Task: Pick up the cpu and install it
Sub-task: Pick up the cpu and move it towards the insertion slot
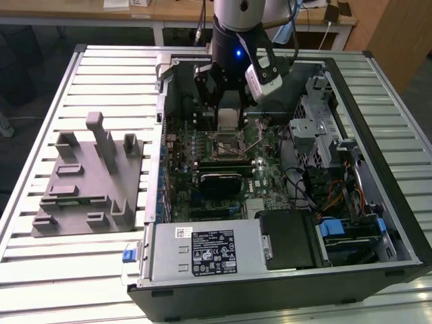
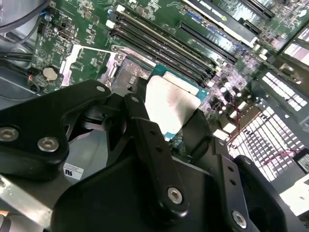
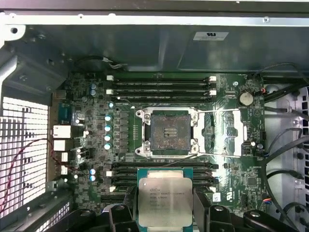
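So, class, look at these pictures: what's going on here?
The arm's gripper holds the cpu by its edges, inside the open computer case, over the motherboard. The socket nearby lies open and empty, so the chip is not seated yet. A grey fixture block sits on the table at the exterior view's left.

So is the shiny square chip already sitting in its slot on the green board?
No, in the first wrist view the gripper holds the cpu apart from the socket, whose dark middle is bare.
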